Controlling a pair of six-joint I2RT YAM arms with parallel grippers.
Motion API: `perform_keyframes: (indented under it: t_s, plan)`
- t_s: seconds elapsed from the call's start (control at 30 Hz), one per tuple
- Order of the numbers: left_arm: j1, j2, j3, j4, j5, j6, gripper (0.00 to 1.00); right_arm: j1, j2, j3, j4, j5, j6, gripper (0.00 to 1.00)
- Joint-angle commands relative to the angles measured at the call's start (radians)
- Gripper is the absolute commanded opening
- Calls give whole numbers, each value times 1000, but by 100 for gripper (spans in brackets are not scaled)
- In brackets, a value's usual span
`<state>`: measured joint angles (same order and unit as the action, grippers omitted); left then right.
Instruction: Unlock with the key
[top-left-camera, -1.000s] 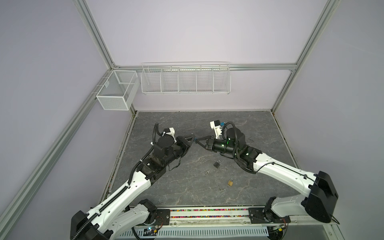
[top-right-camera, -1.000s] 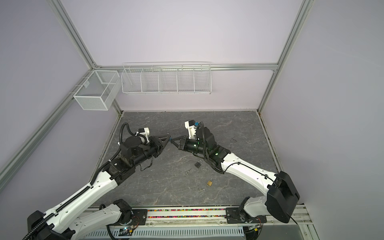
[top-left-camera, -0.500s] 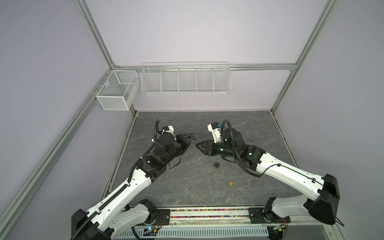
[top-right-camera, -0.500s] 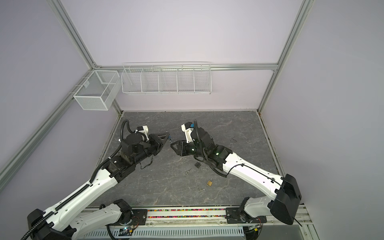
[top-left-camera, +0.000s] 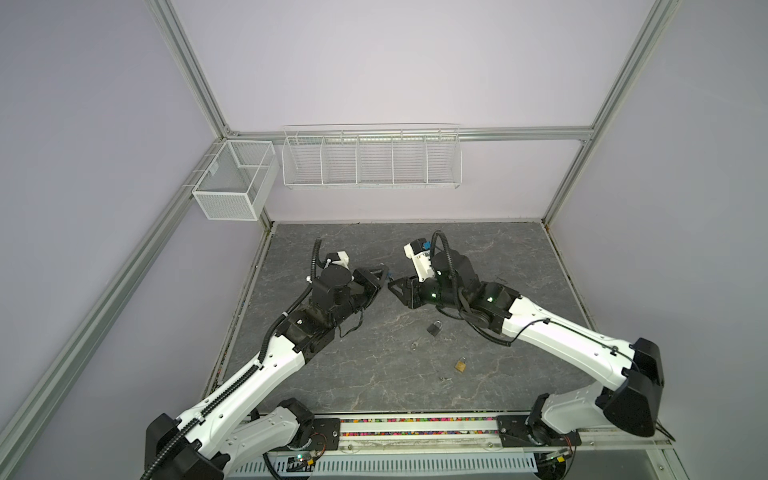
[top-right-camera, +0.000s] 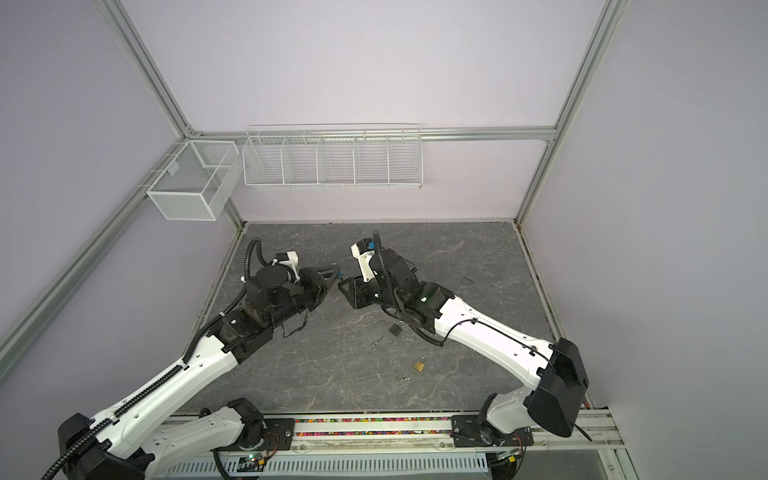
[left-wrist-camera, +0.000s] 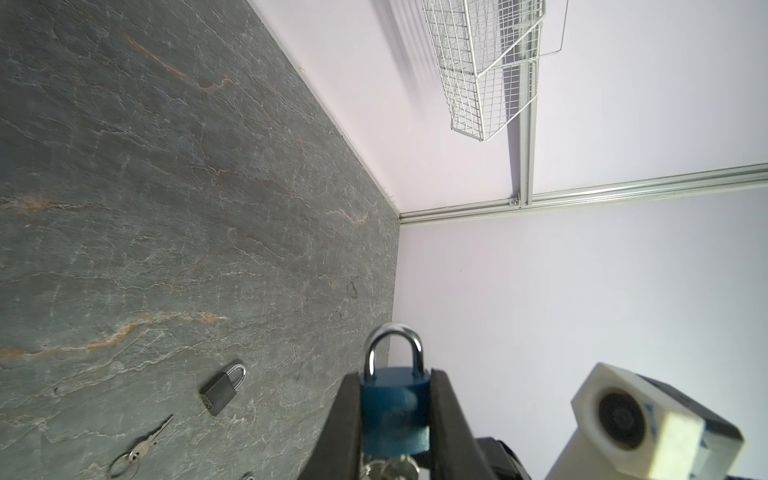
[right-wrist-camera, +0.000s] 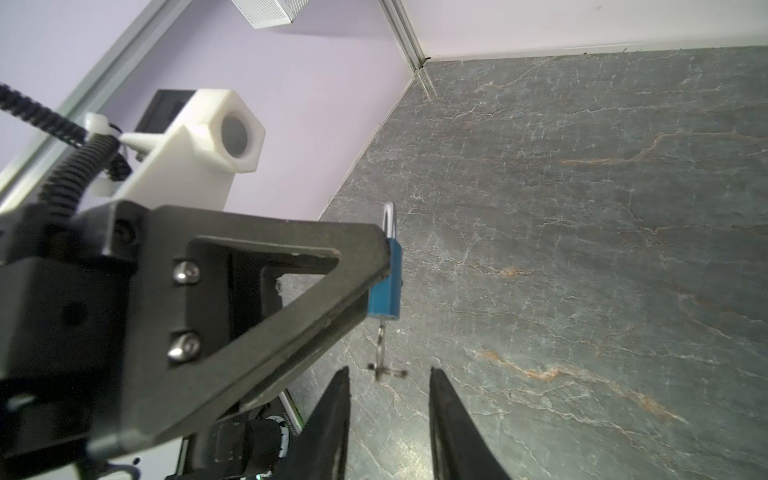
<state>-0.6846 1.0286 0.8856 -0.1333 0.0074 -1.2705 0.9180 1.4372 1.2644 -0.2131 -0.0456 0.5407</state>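
Up on the left wall hangs a white mesh basket (top-left-camera: 232, 183), with a long wire rack (top-left-camera: 370, 160) beside it on the back wall. Below them, above the grey stone worktop (top-left-camera: 498, 249), the left end effector (left-wrist-camera: 395, 384) is clenched on a blue padlock (left-wrist-camera: 392, 415). One finger presses each side of the body, and the silver shackle (left-wrist-camera: 395, 345) stands clear beyond the tips (both its legs look seated in the body, as far as the left wrist view shows). A key (right-wrist-camera: 381, 337) sits in the bottom of that padlock, and a small ring (right-wrist-camera: 388, 371) dangles from it.

Just to the right, the right end effector (top-left-camera: 392, 286) faces the left one tip to tip in both top views. Its jaws are parted and grasp nothing. In the right wrist view the ring hangs between the two tips; whether it touches either, I cannot tell.

Further right, on the worktop, lie a loose key (top-left-camera: 414, 344) with its own ring, a dark grey padlock (top-left-camera: 434, 328) and, nearer the front rail, a brass padlock (top-left-camera: 460, 365).
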Motion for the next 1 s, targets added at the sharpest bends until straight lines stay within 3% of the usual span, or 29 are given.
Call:
perform_keyframes:
  t_s: [0.0, 0.17, 0.47, 0.97]
  plan:
    - [4, -10, 32, 3, -11, 17, 0, 1, 14, 18, -11, 29, -43, 29]
    - [3, -9, 34, 4, -6, 19, 0, 1, 26, 33, -6, 18, -60, 24]
    - [3, 7, 50, -8, -1, 28, 0, 6, 26, 53, -23, 29, -85, 22]
    - [-13, 25, 60, -24, 0, 37, 0, 7, 56, 85, -37, 42, -116, 7]
